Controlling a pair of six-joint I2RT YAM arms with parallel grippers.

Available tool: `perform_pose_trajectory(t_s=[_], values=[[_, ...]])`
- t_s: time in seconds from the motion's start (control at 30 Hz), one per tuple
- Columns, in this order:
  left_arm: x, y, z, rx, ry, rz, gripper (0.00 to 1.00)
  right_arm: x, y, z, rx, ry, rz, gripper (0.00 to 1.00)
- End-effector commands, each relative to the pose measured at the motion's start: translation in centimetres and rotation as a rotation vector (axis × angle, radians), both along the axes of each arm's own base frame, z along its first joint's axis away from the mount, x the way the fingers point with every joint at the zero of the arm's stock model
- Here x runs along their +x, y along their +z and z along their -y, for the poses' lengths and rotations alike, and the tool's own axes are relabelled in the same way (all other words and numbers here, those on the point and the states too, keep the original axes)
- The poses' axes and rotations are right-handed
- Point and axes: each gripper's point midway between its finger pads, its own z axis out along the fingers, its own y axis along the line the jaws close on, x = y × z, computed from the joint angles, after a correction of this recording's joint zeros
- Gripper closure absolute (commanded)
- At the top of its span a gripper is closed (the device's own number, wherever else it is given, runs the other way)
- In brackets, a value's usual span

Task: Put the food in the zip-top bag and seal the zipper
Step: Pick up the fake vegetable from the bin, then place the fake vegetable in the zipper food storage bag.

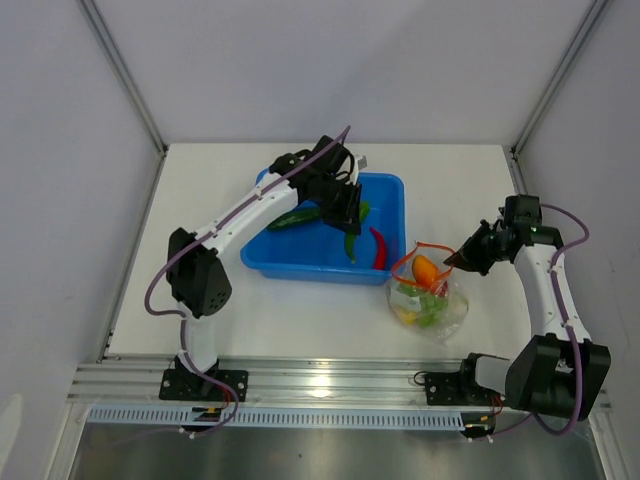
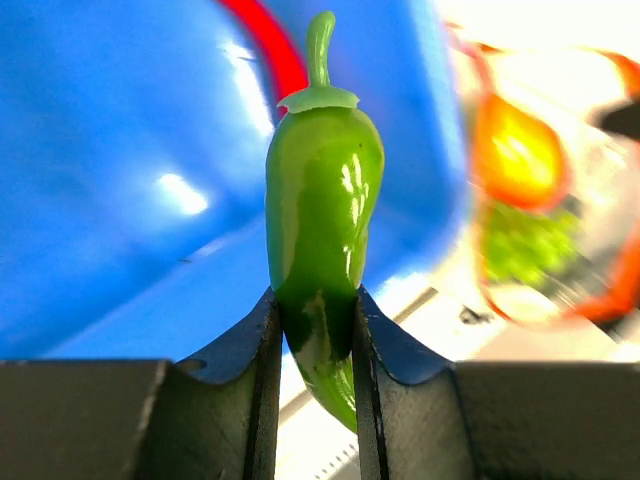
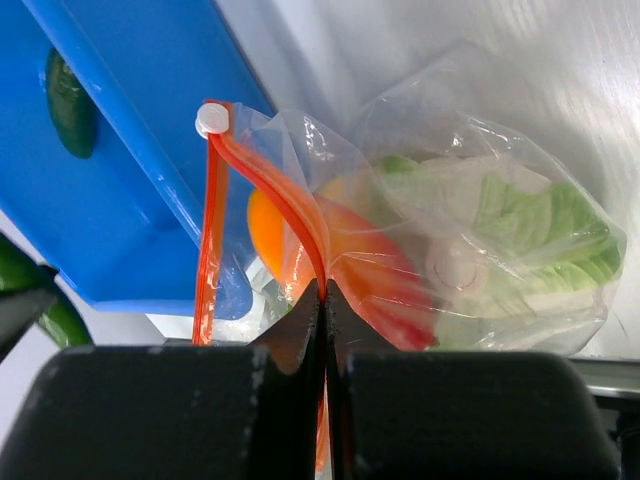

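My left gripper point(image 1: 347, 212) hangs over the blue tub point(image 1: 300, 262), shut on a toy green pepper point(image 2: 322, 190) that it holds by the lower end, stem pointing away. A dark green cucumber point(image 1: 295, 218) and a red chili point(image 1: 379, 248) lie in the tub. The clear zip-top bag point(image 1: 430, 300) lies right of the tub, with an orange fruit point(image 3: 265, 230) and green food point(image 3: 540, 225) inside. My right gripper point(image 3: 323, 295) is shut on the orange-red zipper point(image 3: 270, 195) at the bag's mouth, which stands open in a loop. A white slider point(image 3: 211, 120) sits at the strip's end.
The tub's right wall point(image 3: 120, 150) stands close against the bag's mouth. A metal rail point(image 1: 330, 380) runs along the table's near edge, with both arm bases on it. White walls close in the table at the back and sides.
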Motion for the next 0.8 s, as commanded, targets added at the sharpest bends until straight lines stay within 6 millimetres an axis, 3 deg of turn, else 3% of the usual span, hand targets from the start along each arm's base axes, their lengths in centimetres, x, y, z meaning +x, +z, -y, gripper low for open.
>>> perform_pose_trajectory(t_s=[0.0, 0.17, 0.4, 0.77], values=[[-3.8, 3.4, 1.6, -0.15, -0.123, -0.059, 0.99, 1.3, 1.5, 0.0, -0.01, 0.004, 0.113, 1.0], [-8.3, 6.4, 2.9, -0.291, -0.244, -0.111, 0.99, 1.1, 2.3, -0.7, -0.018, 0.037, 0.143, 1.0], [-12.4, 5.9, 4.1, -0.314, -0.317, -0.277, 1.0, 0.2, 3.8, -1.6, -0.113, 0.112, 0.243, 1.0], [-15.3, 6.9, 5.0, -0.392, -0.352, -0.399, 0.95, -1.5, 6.4, -1.7, -0.202, 0.177, 0.399, 1.0]])
